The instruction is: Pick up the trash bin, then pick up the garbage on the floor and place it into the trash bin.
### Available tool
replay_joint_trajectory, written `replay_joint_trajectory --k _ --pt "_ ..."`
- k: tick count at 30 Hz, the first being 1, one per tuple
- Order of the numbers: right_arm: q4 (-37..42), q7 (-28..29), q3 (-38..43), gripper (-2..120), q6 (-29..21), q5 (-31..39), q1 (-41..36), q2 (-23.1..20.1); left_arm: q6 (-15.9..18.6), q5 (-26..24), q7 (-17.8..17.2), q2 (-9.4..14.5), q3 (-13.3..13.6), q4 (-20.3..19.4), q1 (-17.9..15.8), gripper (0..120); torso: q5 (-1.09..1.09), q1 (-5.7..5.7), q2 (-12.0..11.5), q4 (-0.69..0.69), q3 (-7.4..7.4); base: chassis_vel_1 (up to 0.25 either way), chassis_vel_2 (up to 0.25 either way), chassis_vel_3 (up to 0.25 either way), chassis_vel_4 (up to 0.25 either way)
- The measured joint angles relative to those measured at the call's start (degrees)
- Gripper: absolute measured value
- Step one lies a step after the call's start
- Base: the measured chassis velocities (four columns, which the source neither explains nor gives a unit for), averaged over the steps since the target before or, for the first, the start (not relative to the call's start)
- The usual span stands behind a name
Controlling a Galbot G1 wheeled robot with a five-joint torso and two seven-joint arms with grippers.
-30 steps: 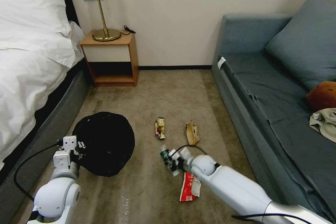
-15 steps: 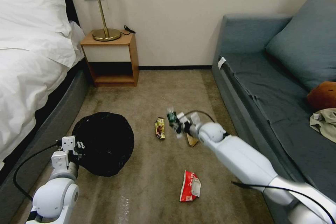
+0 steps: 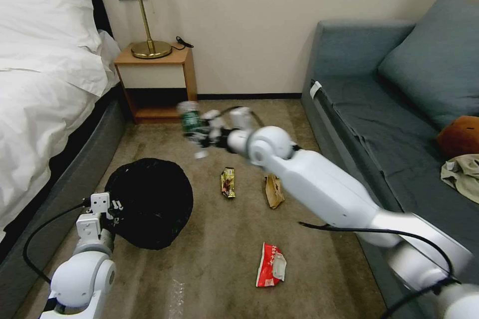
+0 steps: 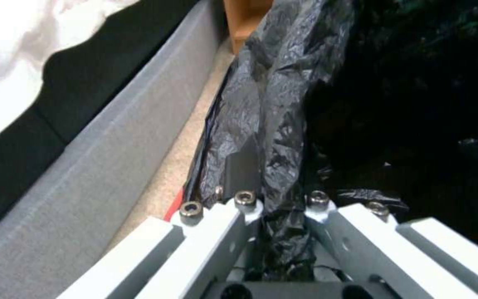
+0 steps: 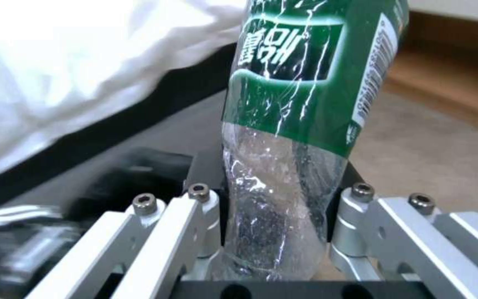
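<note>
Since the earlier frames, the right gripper [image 3: 202, 132] has been carrying the bottle [image 3: 190, 120] up off the carpet [image 3: 224, 239] and leftward; it is now hanging above and beyond the trash bin [image 3: 149, 202], fingers [image 5: 195, 216] clamping the clear body below the green label. Left gripper [image 3: 111, 209] is pinching the bin's black bag at the left rim. Gold-brown wrapper [image 3: 228, 182], brown paper [image 3: 274, 191] and red-white wrapper [image 3: 271, 265] are lying on the carpet.
</note>
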Motion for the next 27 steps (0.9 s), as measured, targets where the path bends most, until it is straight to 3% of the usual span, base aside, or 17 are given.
replay_joint_trajectory --k 4,17,20,22,27 --pt "-0.3 1.1 -3.6 25 0.0 0.1 -1.6 3.1 0.3 0.0 0.0 -0.2 -0.2 -0.5 0.0 1 0.01 0.0 0.0 0.0 0.0 0.0 0.0 0.0 0.0" --pt "0.8 2.1 -7.8 25 0.7 -1.8 -7.8 2.1 0.4 -1.7 -0.1 0.0 -0.8 0.0 -0.1 1 0.02 0.0 0.0 -0.03 0.0 0.0 0.0 0.0 0.0" --pt "0.8 3.3 -8.2 32 0.7 -1.9 -8.6 2.3 1.1 -2.4 -0.1 -0.1 -0.5 0.0 -0.1 1 0.02 0.0 0.0 -0.03 0.0 0.0 0.0 0.0 0.0" --pt "0.7 3.7 -8.6 45 0.6 -1.9 -9.1 2.5 1.2 -2.5 -0.1 -0.4 -0.1 -0.1 0.0 1 0.02 0.0 0.0 -0.02 0.0 0.0 0.0 0.0 0.0" --pt "0.6 3.8 -8.8 57 0.5 -2.0 -9.1 2.5 1.3 -2.4 -0.2 -0.6 0.1 -0.2 0.1 1 0.02 0.0 0.0 -0.02 0.0 0.0 0.0 0.0 0.0"
